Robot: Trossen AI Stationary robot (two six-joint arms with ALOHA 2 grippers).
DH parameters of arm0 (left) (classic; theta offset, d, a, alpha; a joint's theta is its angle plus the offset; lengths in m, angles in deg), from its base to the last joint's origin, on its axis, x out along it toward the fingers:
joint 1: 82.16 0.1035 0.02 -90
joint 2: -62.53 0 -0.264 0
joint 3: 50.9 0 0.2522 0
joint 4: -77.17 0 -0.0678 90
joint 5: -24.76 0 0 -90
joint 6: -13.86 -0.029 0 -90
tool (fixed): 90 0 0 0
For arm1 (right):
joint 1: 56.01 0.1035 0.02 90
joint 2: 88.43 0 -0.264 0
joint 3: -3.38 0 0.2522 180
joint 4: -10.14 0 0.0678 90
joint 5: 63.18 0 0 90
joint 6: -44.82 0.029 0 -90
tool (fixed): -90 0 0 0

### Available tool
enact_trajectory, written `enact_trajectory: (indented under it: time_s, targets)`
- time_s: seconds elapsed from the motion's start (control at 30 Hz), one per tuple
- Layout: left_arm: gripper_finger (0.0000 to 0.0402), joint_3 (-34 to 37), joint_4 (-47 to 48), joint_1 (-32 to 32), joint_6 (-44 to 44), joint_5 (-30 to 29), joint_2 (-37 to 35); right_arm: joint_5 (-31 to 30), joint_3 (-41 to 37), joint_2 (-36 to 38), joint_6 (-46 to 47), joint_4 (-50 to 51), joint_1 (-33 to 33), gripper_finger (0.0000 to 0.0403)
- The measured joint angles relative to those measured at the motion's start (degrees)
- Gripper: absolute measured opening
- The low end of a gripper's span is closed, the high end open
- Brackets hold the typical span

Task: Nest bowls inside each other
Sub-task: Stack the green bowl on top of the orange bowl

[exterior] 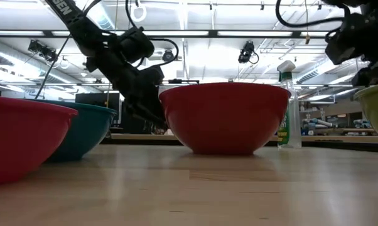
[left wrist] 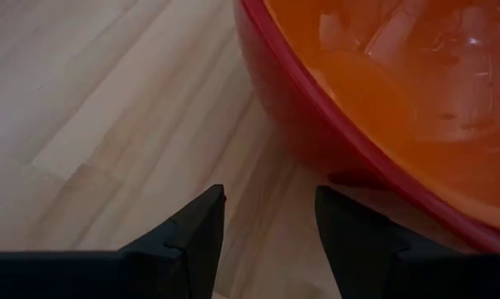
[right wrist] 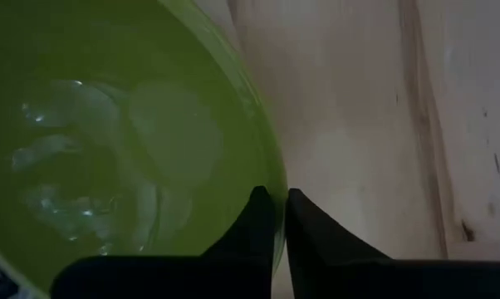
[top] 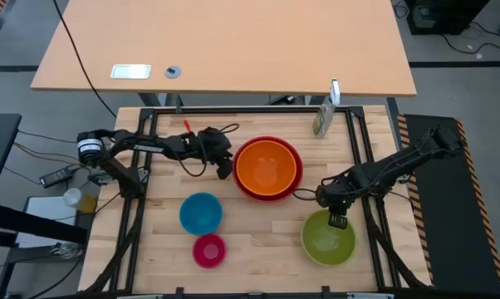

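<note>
The orange bowl point(top: 267, 166) sits nested in the red bowl point(top: 269, 193) at mid-table. The blue bowl point(top: 201, 213) and the magenta bowl point(top: 208, 250) stand on their bases near the front left. The green bowl point(top: 328, 239) stands at the front right. My right gripper point(top: 337, 218) is shut on the green bowl's far rim. My left gripper point(top: 225, 169) is open, low beside the red bowl's left wall point(left wrist: 283, 124), and its fingers hold nothing between them. My right gripper pinches the green bowl's rim point(right wrist: 276, 184) on its far side, one finger inside point(right wrist: 258, 218) the bowl and one outside point(right wrist: 310, 223). The fingers come steeply from above. The bowl sits upright and level.
A spray bottle point(top: 323, 117) stands at the table's far right corner. Dark frame rails point(top: 146, 191) run along the left and right edges. Bare wood lies between the blue bowl and the green bowl.
</note>
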Motion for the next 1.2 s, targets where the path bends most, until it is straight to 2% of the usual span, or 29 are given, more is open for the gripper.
enact_trajectory:
  time_s: [0.23,0.43,0.73,0.87,1.03,1.2]
  targets:
    - [0.0192,-1.4,-0.4,0.6,-3.8,0.0,0.3,-1.2,12.0,0.0,0.0,9.4,0.1,0.0016]
    - [0.0192,-1.8,-3.2,0.6,-8.2,2.0,2.2,-1.6,18.0,0.0,0.7,10.2,-2.1,0.0011]
    - [0.0192,-1.8,-13.4,-2.7,-4.3,2.7,7.1,-3.8,18.1,-0.1,-0.5,10.7,-2.9,0.0011]
    - [0.0192,-2.2,-17.8,-4.6,-1.4,2.3,9.7,-2.6,17.8,-2.1,-0.9,8.3,-2.5,0.0011]
    - [0.0192,-6.9,-17.5,-7.2,-0.7,1.2,13.7,0.7,15.2,-6.1,3.4,0.9,-0.1,0.001]
    - [0.0192,-14.2,-14.7,-9.4,-0.8,0.0,17.9,-1.8,15.3,-6.9,8.6,0.6,2.4,0.0011]
